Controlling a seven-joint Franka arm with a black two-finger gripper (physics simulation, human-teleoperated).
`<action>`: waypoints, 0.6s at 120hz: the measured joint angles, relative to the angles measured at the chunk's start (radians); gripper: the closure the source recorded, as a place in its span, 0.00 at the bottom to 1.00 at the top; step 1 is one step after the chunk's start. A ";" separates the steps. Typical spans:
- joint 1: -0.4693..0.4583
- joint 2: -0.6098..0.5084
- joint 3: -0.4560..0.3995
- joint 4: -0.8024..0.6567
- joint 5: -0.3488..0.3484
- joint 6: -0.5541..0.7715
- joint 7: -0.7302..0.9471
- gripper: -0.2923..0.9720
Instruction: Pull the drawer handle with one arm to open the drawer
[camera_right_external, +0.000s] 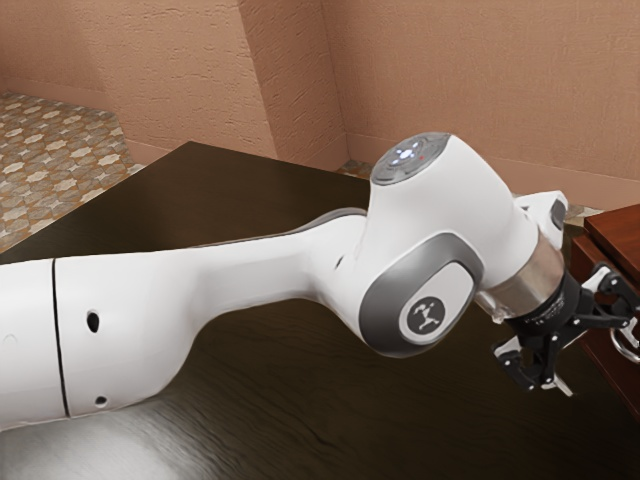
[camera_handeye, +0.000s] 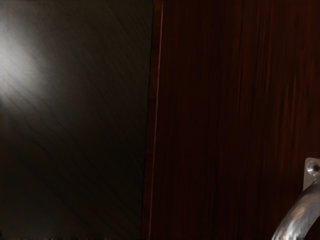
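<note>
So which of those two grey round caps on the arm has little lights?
The upper cap, facing the ceiling, shows small bluish and red lights; the side cap below it bears only a white logo.

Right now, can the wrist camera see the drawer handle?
Yes, the silver handle curves off its mounting plate against the dark red drawer front.
</note>
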 joint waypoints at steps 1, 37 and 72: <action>-0.001 -0.001 0.000 -0.002 0.000 0.000 0.000 0.30; -0.001 -0.068 0.012 -0.090 0.000 0.028 -0.007 0.31; 0.006 -0.156 0.020 -0.198 -0.010 0.065 -0.011 0.31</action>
